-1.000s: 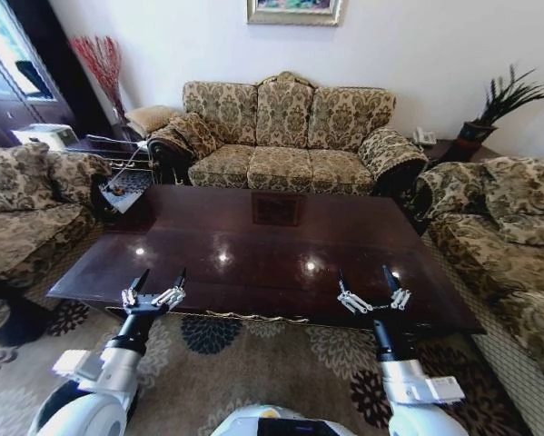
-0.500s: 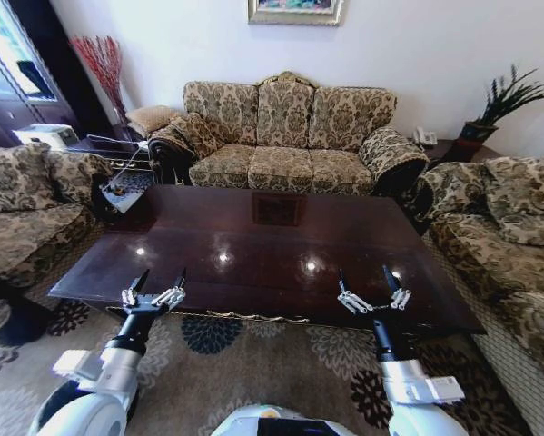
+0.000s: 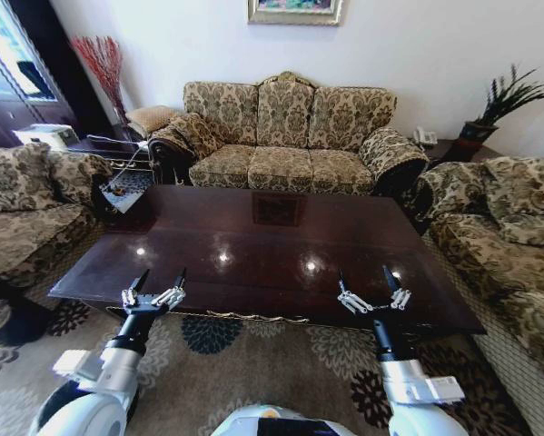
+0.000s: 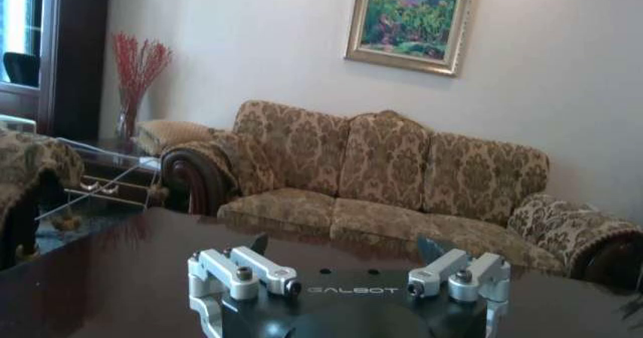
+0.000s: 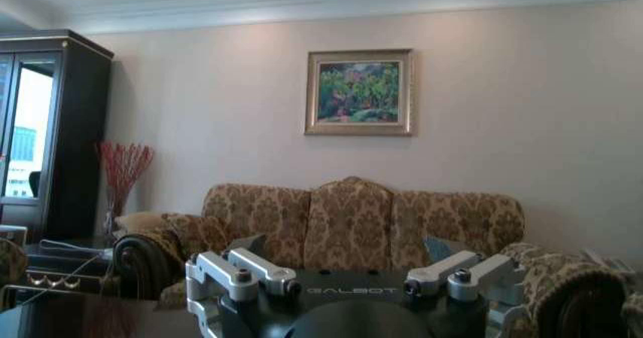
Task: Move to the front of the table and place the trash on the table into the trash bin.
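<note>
The table (image 3: 253, 245) is a large, low piece of dark glossy wood with a square inlay near the middle of its far edge, and it stands right in front of me. Its top shows nothing but light reflections. The trash and the trash bin are out of view. My left gripper (image 3: 163, 277) hovers at the table's near edge on the left, open with nothing between its fingers. My right gripper (image 3: 363, 277) is held the same way at the near edge on the right, open and holding nothing. In the wrist views the left gripper (image 4: 342, 248) and right gripper (image 5: 344, 246) point across the table (image 4: 101, 278).
A patterned three-seat sofa (image 3: 290, 136) stands behind the table, with matching sofas at the left (image 3: 26, 209) and right (image 3: 499, 236). A glass side table (image 3: 117, 163) sits at the back left. A dark round shape (image 3: 4, 318) lies on the carpet by the left sofa.
</note>
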You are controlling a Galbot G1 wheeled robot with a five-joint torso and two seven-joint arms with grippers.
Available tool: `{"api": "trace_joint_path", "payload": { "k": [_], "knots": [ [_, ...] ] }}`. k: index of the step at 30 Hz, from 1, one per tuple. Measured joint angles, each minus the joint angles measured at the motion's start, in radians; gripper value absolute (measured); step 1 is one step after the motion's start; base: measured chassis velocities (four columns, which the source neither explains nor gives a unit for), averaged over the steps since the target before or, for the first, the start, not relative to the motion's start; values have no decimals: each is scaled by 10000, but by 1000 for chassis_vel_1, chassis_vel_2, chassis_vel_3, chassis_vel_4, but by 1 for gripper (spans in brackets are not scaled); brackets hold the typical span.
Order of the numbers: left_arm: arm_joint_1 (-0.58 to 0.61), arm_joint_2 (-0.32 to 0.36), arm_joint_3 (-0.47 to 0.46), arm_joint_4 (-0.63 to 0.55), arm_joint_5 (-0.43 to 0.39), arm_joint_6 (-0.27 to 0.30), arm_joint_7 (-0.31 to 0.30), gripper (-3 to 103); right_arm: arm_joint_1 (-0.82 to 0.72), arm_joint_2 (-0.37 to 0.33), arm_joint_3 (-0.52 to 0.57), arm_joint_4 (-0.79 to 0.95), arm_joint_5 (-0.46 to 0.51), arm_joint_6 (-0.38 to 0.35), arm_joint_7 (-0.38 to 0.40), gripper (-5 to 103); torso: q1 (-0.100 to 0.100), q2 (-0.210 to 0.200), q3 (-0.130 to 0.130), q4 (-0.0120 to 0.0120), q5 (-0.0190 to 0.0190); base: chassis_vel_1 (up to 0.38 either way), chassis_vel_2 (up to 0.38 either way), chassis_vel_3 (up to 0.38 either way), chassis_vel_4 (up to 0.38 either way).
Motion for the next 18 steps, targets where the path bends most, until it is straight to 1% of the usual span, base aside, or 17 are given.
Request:
{"api": "trace_joint_path", "payload": {
  "k": [18],
  "knots": [
    [0, 0, 0, 0, -1, 0, 0, 100, 0, 0, 0, 0, 0, 0, 0, 100, 0, 0, 0, 0, 0, 0, 0, 0, 0]
  ]
}}
